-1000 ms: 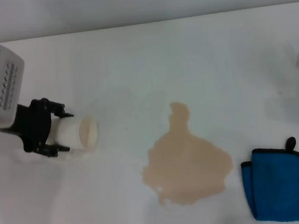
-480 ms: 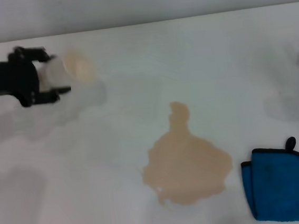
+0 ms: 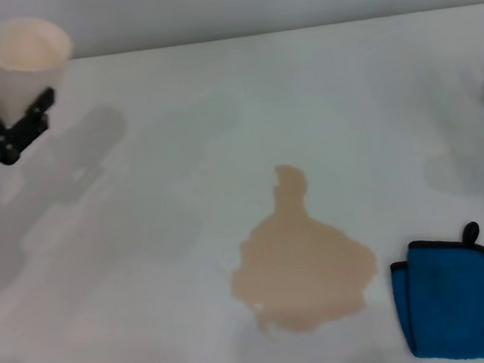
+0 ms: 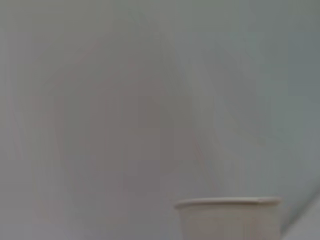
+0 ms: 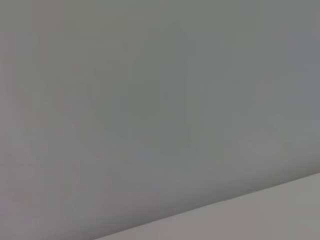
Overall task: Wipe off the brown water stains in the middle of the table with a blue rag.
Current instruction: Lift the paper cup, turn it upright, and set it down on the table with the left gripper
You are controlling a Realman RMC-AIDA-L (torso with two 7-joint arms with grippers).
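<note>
the white counter [image 3: 218, 107] is in front of me. my left hand [image 3: 4, 110] is at the far left, closed around a pale paper cup [image 3: 25, 61], upright. the brown water stains [image 3: 302, 266] sit mid-counter, the blue rag [image 3: 459, 298] just beside them. my right hand's grip i cannot tell.

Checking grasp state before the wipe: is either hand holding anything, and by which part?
The left hand holds the paper cup upright at far left, gripped around its lower body. The right hand is barely visible at the right edge; the blue rag lies untouched.

no legible text or labels anywhere
</note>
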